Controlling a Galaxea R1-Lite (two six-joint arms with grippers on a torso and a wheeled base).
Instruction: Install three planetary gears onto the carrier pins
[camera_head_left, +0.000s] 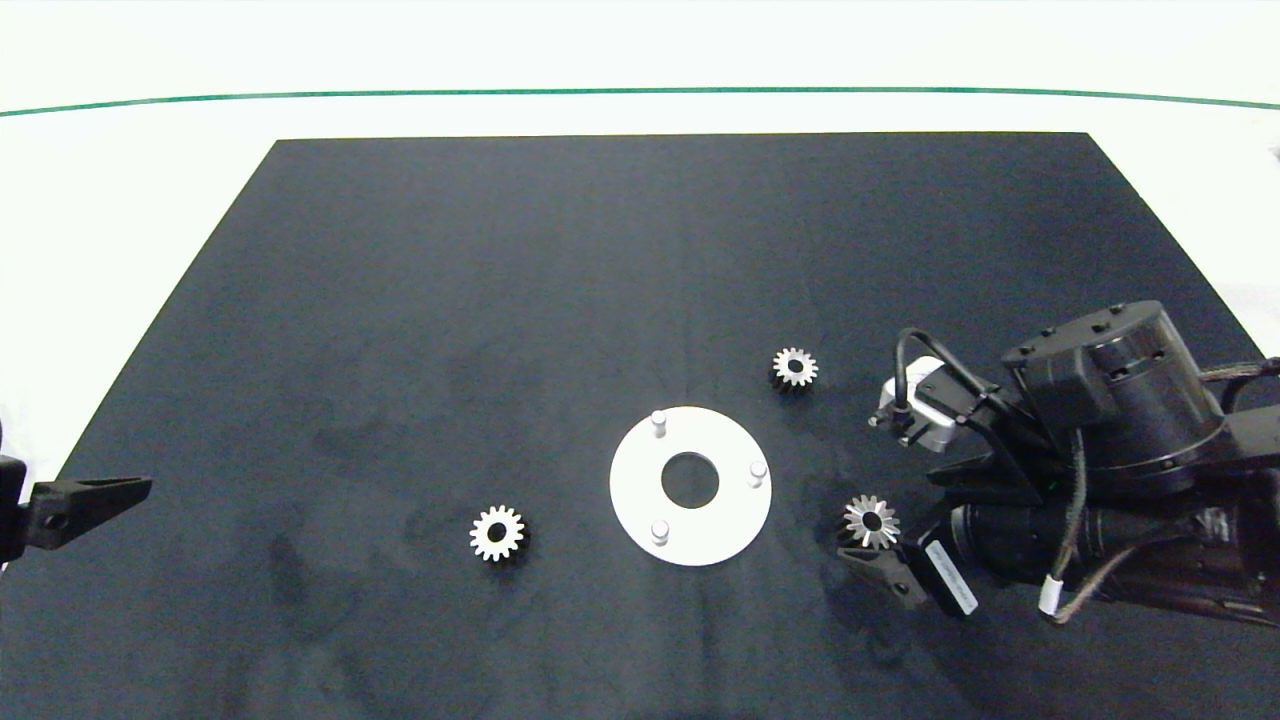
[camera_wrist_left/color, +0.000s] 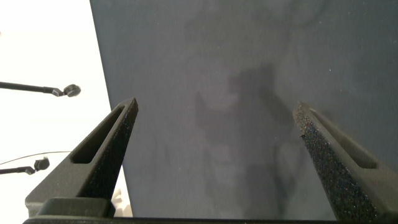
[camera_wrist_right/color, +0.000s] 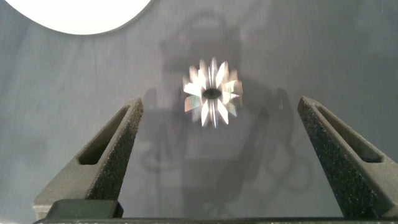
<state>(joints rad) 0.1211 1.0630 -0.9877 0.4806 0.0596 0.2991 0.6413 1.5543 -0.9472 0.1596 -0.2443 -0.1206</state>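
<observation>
The white disc (camera_head_left: 637, 492) lies on the black mat, and its three carrier pins (camera_head_left: 658, 422) (camera_head_left: 758, 470) (camera_head_left: 659, 530) are all bare. Three planetary gears lie flat on the mat: one (camera_head_left: 796, 367) beyond the disc to its right, one (camera_head_left: 497, 533) to its left, and one (camera_head_left: 871, 521) just right of it. My right gripper (camera_head_left: 900, 528) hovers at that last gear (camera_wrist_right/color: 212, 93), open, with the gear slightly ahead of its fingertips and nothing held. A corner of the disc (camera_wrist_right/color: 81, 15) shows in the right wrist view. My left gripper (camera_head_left: 100, 495) is parked at the mat's left edge, open (camera_wrist_left/color: 214, 106) and empty.
The black mat (camera_head_left: 500, 300) covers most of the white table (camera_head_left: 130, 200), with a green line (camera_head_left: 640, 92) across the far side. The right arm's bulk (camera_head_left: 1100, 480) sits over the mat's right side.
</observation>
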